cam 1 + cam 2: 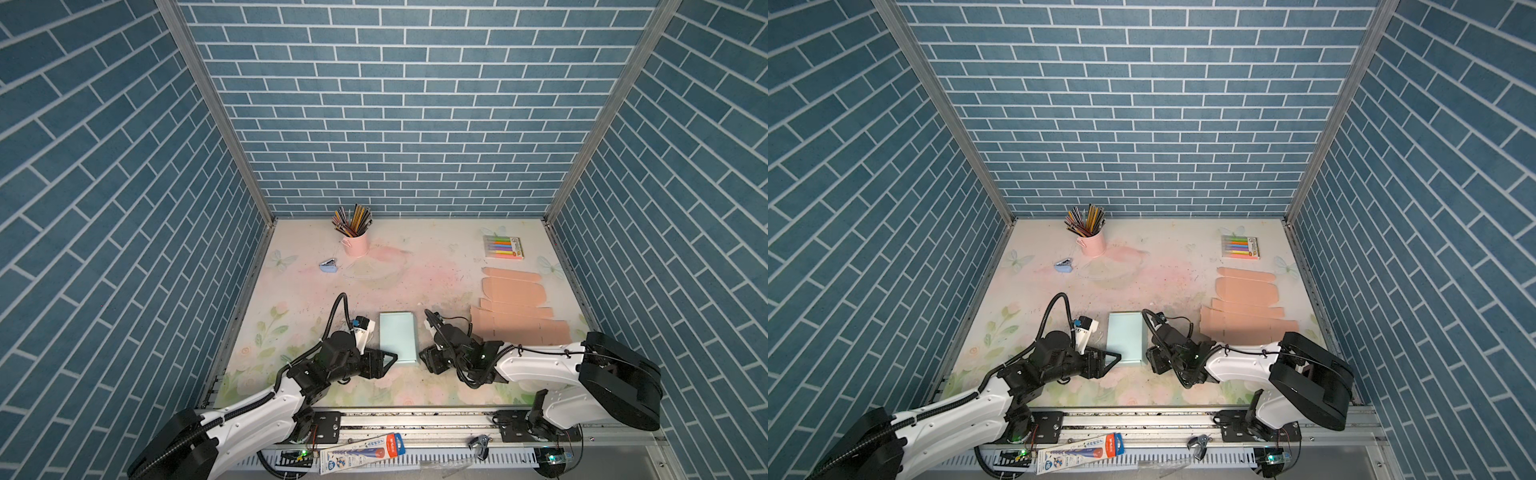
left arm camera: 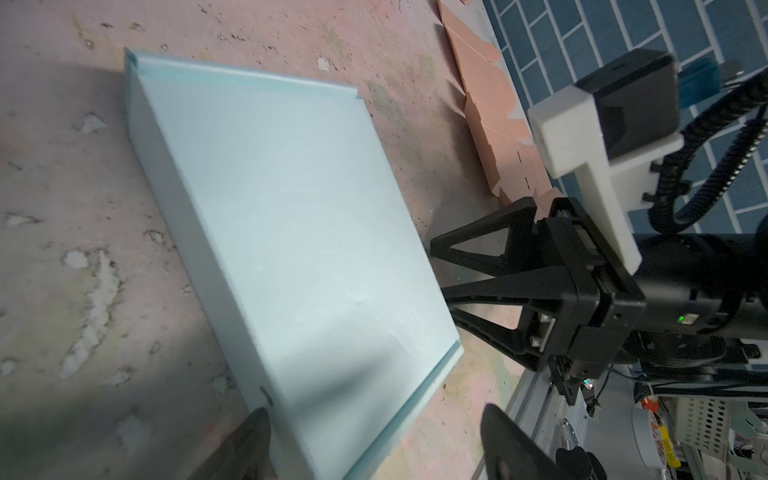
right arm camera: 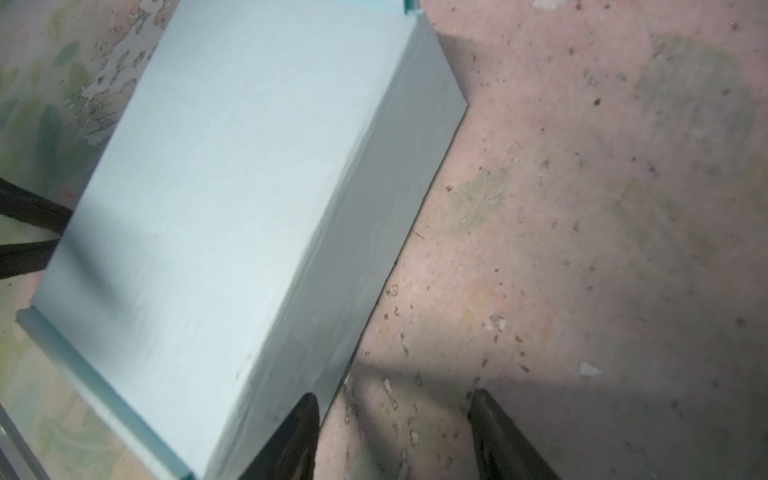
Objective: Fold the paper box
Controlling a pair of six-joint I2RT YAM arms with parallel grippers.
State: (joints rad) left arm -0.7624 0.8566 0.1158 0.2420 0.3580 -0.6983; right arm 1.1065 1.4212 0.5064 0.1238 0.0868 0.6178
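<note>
Sitting flat on the bench [image 1: 415,270], the pale-blue paper box [image 1: 398,338] looks closed up, between both arms near the front edge. Left pincer [image 2: 374,411] is wide apart, straddling the box's near-left corner, not clamped. Right pincer [image 2: 441,270] is partway apart, just beside the box's right side near the front corner, gripping nothing.

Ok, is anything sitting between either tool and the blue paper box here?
Nothing visible does. The open left tool and open right tool flank the blue box at its near end, each close beside a side wall.
</note>
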